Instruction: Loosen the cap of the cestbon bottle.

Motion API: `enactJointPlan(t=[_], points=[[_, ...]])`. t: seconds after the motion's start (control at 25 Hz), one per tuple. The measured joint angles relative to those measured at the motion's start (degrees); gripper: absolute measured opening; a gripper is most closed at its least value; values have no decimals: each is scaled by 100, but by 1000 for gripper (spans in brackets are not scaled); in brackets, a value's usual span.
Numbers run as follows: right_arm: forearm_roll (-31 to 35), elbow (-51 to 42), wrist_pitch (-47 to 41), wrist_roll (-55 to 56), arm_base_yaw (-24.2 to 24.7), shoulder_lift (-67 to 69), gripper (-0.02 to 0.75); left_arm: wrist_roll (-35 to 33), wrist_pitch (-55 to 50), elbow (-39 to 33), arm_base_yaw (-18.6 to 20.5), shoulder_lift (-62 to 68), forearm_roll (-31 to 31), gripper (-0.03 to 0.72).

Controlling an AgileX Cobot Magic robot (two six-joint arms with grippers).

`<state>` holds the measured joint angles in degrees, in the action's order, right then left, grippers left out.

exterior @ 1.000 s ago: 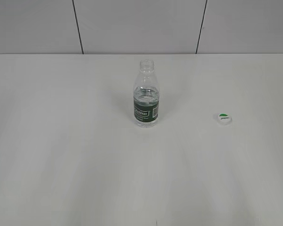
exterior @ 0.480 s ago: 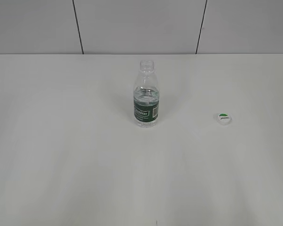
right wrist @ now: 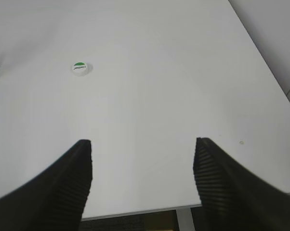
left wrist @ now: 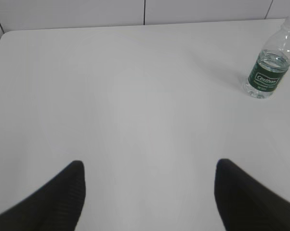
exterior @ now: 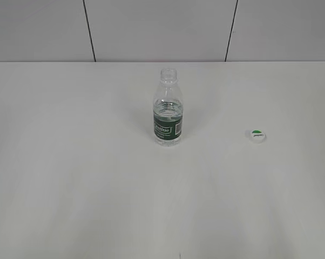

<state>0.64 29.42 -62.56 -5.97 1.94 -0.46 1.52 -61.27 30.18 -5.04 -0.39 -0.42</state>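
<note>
Cestbon bottle (exterior: 168, 116) upright mid-counter (exterior: 70, 178), neck bare, partly filled. Cap (exterior: 257, 135) flat on the counter, well apart to the bottle's right, green mark up. Left tool (left wrist: 150, 192) spread wide, holding nothing, far from the bottle. Right tool (right wrist: 142, 178) likewise wide, empty, well short of the cap.
</note>
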Motion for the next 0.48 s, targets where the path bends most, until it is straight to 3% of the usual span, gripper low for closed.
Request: enactJointPlan(t=[0.48], points=[[0,0,0,0,0,0,504,0,0,0,0,0,-2,510]])
